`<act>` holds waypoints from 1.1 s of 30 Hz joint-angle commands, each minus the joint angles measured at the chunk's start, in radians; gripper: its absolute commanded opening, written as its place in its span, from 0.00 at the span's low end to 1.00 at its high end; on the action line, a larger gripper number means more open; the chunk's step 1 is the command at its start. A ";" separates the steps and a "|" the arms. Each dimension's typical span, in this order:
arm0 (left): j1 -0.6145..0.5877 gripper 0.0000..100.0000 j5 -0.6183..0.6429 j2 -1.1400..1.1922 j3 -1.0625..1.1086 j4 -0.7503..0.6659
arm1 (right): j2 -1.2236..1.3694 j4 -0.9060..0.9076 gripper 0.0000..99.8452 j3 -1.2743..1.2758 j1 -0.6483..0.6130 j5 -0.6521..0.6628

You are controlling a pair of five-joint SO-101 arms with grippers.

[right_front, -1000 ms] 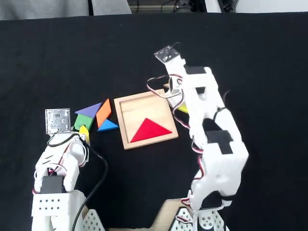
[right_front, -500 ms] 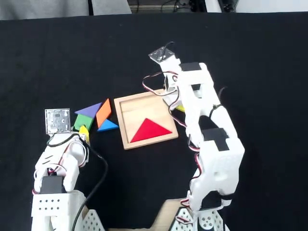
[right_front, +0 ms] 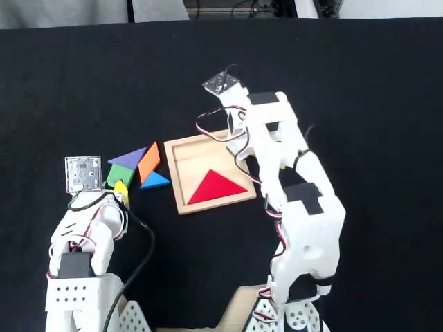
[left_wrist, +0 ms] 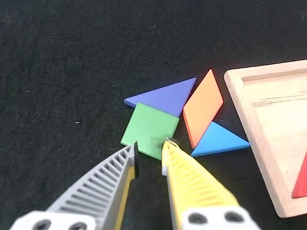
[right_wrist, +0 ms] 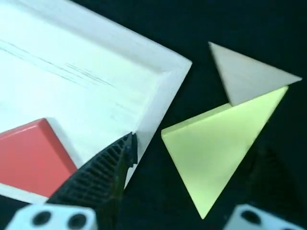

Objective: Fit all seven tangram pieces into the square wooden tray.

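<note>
Tangram pieces: the red triangle (right_front: pixel 216 187) lies inside the wooden tray (right_front: pixel 172 176), and the others lie outside it. My left pincer (left_wrist: pixel 149 146) is open a little and empty, its tips by the green square (left_wrist: pixel 150 130). My right pincer (right_wrist: pixel 196 146) is wide open over the yellow triangle (right_wrist: pixel 220 143), beside the tray's corner.

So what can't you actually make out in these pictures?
High view: the right arm covers the tray's far right corner and the yellow triangle and pale triangle beside it.
High view: the left gripper hides part of the green square.
Left wrist view: the picture's edge cuts off the red triangle.
Left wrist view: whether the left gripper touches the green square is unclear.
</note>
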 commanded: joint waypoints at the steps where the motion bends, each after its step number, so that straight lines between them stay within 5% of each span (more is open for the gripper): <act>1: 0.013 0.11 -0.011 -0.012 -0.002 -0.018 | 0.050 -0.017 0.37 -0.033 -0.011 0.009; 7: 0.013 0.11 -0.011 -0.012 -0.002 -0.018 | 0.105 0.084 0.37 -0.131 -0.005 0.009; 15: 0.013 0.11 -0.011 -0.012 -0.002 -0.018 | 0.104 0.097 0.18 -0.140 0.071 0.009; 25: 0.013 0.11 -0.011 -0.012 -0.002 -0.018 | 0.107 0.097 0.19 -0.139 0.146 0.017; 33: 0.012 0.11 -0.011 -0.012 -0.002 -0.018 | 0.110 0.106 0.34 -0.130 0.149 0.018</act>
